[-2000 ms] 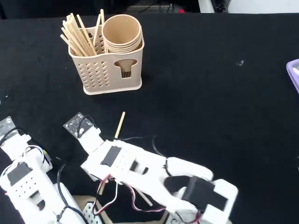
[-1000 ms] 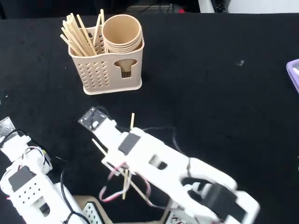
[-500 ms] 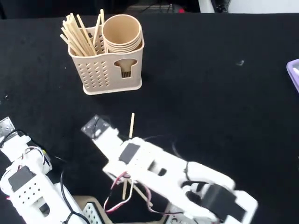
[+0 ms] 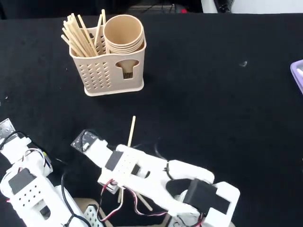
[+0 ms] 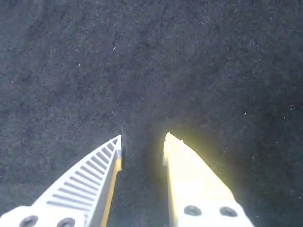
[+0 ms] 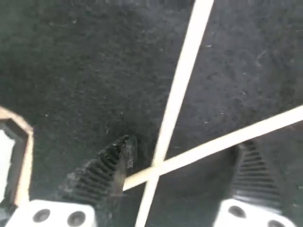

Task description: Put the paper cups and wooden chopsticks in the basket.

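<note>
The right tool (image 6: 183,150) hangs low over the black table (image 4: 213,104), its two fingers spread wide and gripping nothing. Between them lie the loose chopsticks (image 6: 158,165), two thin wooden sticks crossed one over the other, with the crossing close to one finger and the long ends running out past both.

These sticks look light, stiff and smooth. They will likely roll or swing if nudged, and because they lie flat the fingers must go right down to the table. A hold across one stick near its middle seems best, so it stays level. Closing on the crossing may scissor the pair.

The left tool (image 5: 143,139) sits off to the side over bare table, its fingers a little apart with nothing between them.

From above, one stick pokes out from under the right arm, pointing toward the basket (image 4: 106,73). The basket stands well apart, farther back. It holds a stack of paper cups (image 4: 124,32) in one compartment and a bundle of chopsticks (image 4: 78,37) in the other.
</note>
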Action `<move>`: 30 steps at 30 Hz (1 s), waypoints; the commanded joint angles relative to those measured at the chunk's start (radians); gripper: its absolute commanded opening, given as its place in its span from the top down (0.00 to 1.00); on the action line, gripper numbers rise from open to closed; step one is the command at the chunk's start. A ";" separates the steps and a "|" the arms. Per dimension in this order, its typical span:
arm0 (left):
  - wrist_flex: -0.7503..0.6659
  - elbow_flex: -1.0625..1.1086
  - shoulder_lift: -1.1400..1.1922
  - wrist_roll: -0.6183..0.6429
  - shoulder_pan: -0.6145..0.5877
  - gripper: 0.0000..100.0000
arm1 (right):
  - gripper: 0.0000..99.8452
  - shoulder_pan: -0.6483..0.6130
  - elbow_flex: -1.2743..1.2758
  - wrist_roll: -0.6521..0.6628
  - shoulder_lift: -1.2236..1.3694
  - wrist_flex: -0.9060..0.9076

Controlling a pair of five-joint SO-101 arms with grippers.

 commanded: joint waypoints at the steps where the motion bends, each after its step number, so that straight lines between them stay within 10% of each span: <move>1: 0.002 -0.005 -0.011 0.002 -0.004 0.85 | 0.83 0.064 -0.028 0.002 -0.002 0.000; 8: 0.002 -0.005 -0.011 0.002 -0.004 0.85 | 0.99 0.167 -0.016 0.150 -0.119 0.020; 30: 0.002 -0.005 -0.011 0.002 -0.004 0.85 | 0.99 0.523 0.107 0.605 -0.312 -0.035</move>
